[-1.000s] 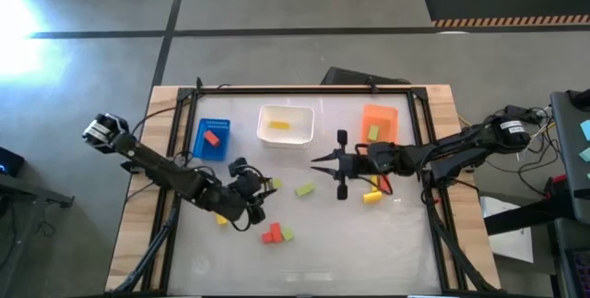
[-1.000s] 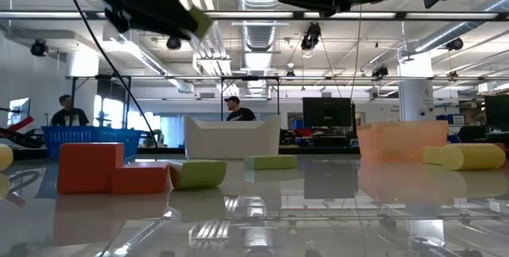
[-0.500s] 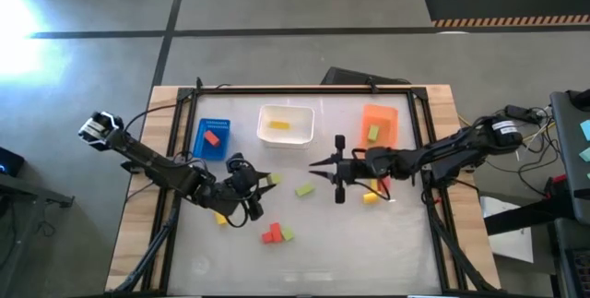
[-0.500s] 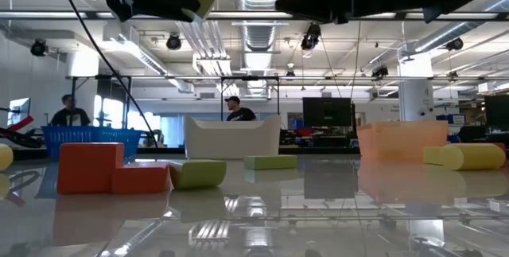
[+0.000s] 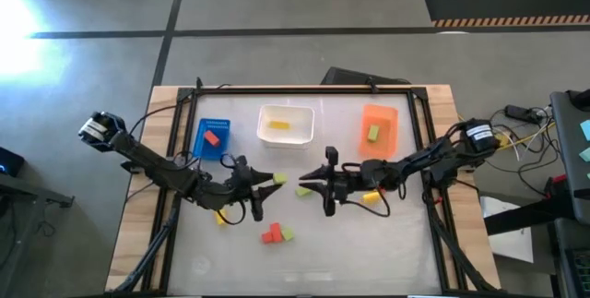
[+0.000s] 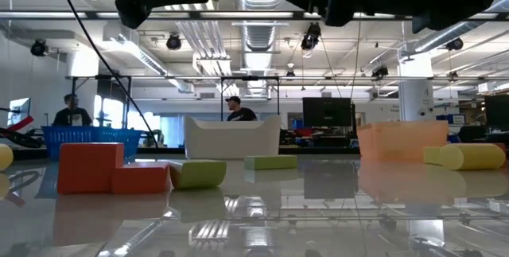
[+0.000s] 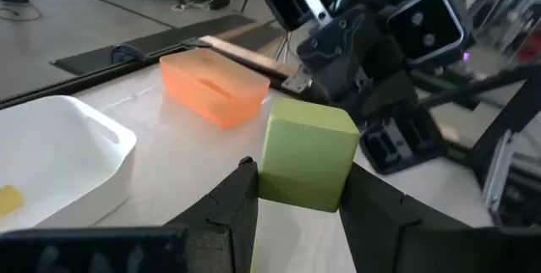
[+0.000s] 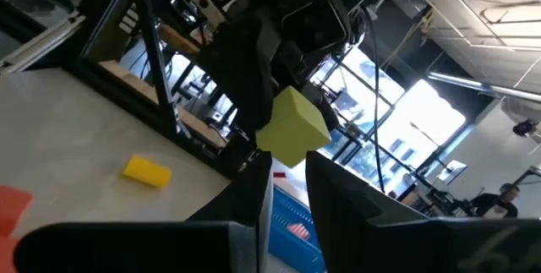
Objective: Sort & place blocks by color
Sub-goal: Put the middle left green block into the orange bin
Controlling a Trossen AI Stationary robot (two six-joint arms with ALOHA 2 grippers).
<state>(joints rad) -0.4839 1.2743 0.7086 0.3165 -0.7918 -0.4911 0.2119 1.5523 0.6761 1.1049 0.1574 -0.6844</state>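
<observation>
Glossy white table (image 5: 369,243); left tool (image 7: 296,190) grips matte green cube (image 7: 306,151).

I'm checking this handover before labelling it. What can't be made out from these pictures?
- High view: green block in the left gripper is too small to show its shape.
- Low view: both arms are cut off by the top edge.
- Right wrist view: whether the right gripper touches the block is unclear.

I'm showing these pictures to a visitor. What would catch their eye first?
Probably the two tools meeting nose to nose above the table's middle: the left tool holds a light green block out toward the right tool. Behind them stand the blue bin, white bin and orange bin.
</observation>
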